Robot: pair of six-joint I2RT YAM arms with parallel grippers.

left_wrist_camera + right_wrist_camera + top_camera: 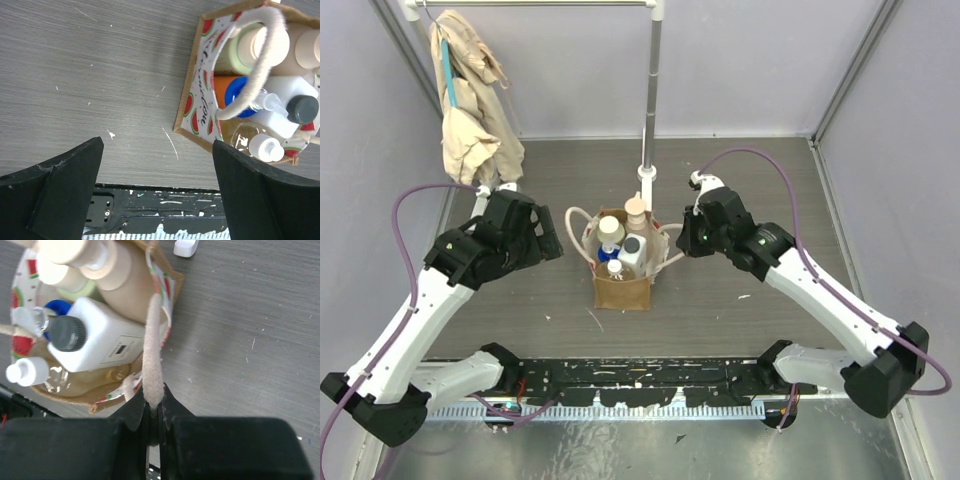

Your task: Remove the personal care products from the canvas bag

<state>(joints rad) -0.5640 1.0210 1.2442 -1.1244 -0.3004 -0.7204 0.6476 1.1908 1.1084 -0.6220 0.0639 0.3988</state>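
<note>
The canvas bag (623, 291) stands upright on the grey tabletop (750, 190), roughly midway between the two arms, with its watermelon-print lining visible at the rim. All five bottles are inside it. The tan pump-top bottle (636, 210) and the olive-green bottle (610, 228) sit toward the far side. The white rectangular bottle (107, 340) with its dark cap occupies the middle. The orange-and-blue bottle (225, 87) and the small amber bottle (22, 372) sit toward the near side. The right pincer (154, 407) is closed on the cream handle (153, 350) at the bag's right side, and the cord runs straight up out of the shut jaws. The left pincer (157, 144) is spread wide and grips nothing. It hangs over bare tabletop just left of the bag, clear of it. The other handle (260, 65) loops loosely outward from the bag on that side. A beige cloth (470, 100) hangs from a rail at the far left corner.
</note>
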